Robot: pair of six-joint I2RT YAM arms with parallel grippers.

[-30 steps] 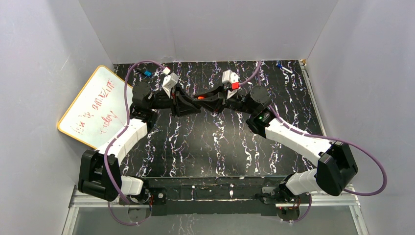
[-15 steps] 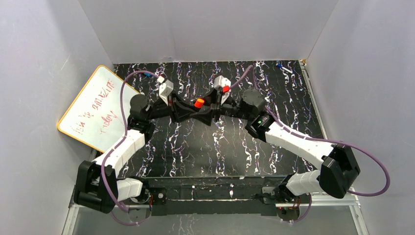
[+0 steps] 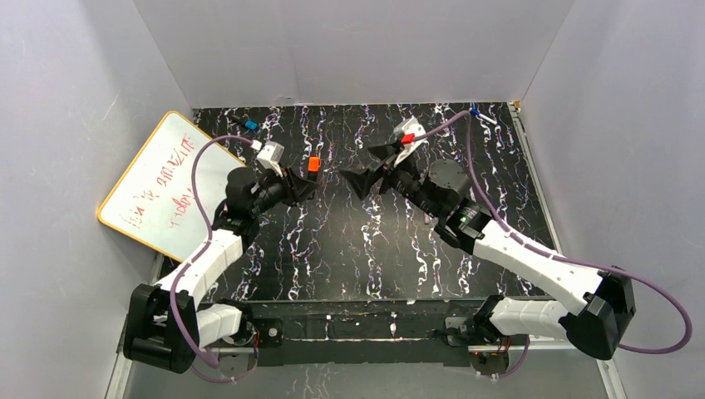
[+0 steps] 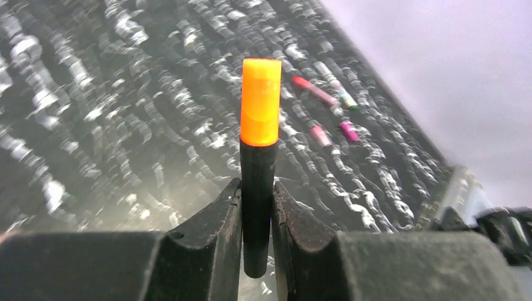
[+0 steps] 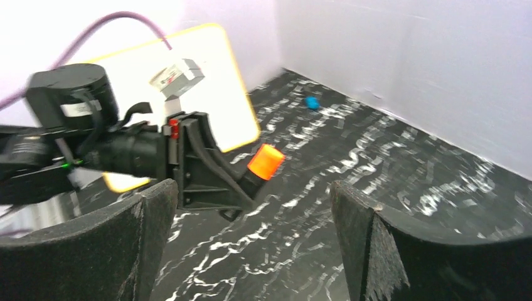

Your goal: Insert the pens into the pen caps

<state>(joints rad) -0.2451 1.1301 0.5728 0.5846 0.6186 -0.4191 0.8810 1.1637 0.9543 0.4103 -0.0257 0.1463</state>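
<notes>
A black pen (image 4: 258,160) stands between the fingers of my left gripper (image 4: 256,188), which is shut on its lower half. A red-orange pen cap (image 4: 261,100) sits over the pen's far end. From above, the left gripper (image 3: 301,180) is left of centre with the orange cap (image 3: 313,165) pointing toward the back. My right gripper (image 3: 370,168) hangs a short way to its right, open and holding nothing. In the right wrist view the right gripper (image 5: 251,207) faces the capped pen (image 5: 265,162). A magenta pen (image 4: 313,91) and two small magenta caps (image 4: 320,135) lie on the table beyond.
A yellow-framed whiteboard (image 3: 158,183) leans at the table's left edge. A small blue piece (image 3: 251,125) lies at the back left, and a blue-and-white pen (image 3: 482,115) at the back right corner. White walls close in the black marbled table (image 3: 349,249).
The two grippers, joined at the table's middle a second ago, have drawn apart. The right gripper opened, let go of the orange cap and backed off right; the left kept the capped pen.
</notes>
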